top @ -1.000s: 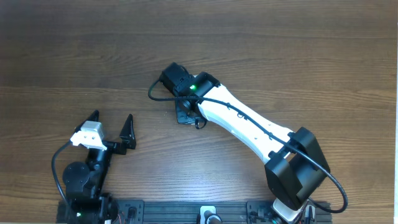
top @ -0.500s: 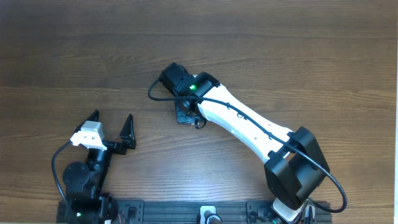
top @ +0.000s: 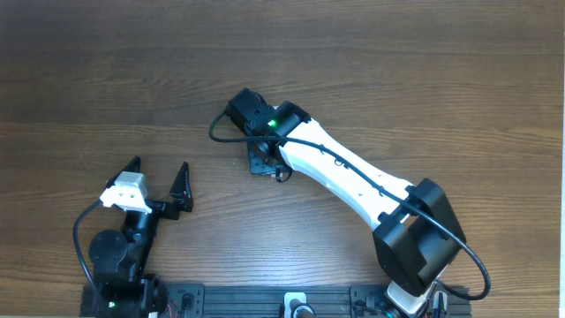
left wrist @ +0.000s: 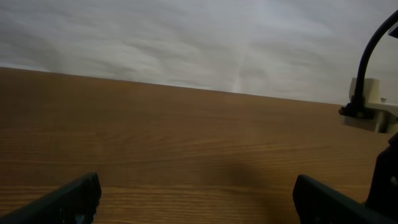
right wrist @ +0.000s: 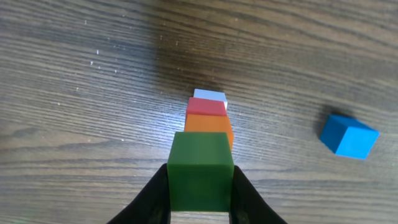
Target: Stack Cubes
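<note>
The right claw (right wrist: 200,198) pinches a plain green cube (right wrist: 200,163) directly over a stacked orange cube (right wrist: 209,123), red cube (right wrist: 206,106) and white cube (right wrist: 210,96) on the brown wood-grain table (right wrist: 74,93). A loose blue cube (right wrist: 348,135) lies well apart from the stack. The left claw (top: 159,166) is spread wide and empty, near its base.

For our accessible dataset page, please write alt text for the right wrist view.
The right gripper holds a green cube between its fingers, over a stack of an orange cube, a red cube and a white cube. A blue cube lies apart on the wooden table.
</note>
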Robot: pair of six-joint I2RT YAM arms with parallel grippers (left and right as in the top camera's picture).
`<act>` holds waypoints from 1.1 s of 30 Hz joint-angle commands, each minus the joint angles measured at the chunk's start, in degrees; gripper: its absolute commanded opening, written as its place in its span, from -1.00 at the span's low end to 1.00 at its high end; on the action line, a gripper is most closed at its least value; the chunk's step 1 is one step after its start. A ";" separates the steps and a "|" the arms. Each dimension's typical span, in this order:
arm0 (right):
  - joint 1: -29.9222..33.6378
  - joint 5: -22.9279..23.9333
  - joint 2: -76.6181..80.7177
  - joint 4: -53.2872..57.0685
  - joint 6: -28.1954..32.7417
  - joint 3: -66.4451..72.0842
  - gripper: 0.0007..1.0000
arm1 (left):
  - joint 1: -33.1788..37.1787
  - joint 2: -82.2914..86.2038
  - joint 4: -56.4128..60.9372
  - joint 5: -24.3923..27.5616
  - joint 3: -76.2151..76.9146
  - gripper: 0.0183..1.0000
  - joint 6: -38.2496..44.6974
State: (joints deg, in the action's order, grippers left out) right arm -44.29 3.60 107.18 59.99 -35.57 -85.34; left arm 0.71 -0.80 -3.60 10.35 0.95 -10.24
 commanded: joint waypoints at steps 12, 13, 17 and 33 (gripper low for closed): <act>-0.26 0.76 1.22 0.09 0.52 -0.92 0.04 | -0.28 0.42 0.22 0.52 -0.61 0.99 0.83; -0.26 0.81 1.22 0.02 0.52 -0.92 0.16 | -0.28 0.42 0.22 0.52 -0.61 1.00 0.83; 0.17 1.97 1.20 0.13 0.55 -1.97 0.25 | -0.28 0.42 0.22 0.52 -0.61 1.00 0.83; 10.78 5.07 -2.64 15.91 3.32 -13.77 0.99 | -0.28 0.42 0.22 0.52 -0.61 1.00 0.83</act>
State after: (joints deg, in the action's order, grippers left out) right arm -37.56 6.83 107.18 74.11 -32.53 -98.48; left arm 0.71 -0.80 -3.60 10.35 0.95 -10.22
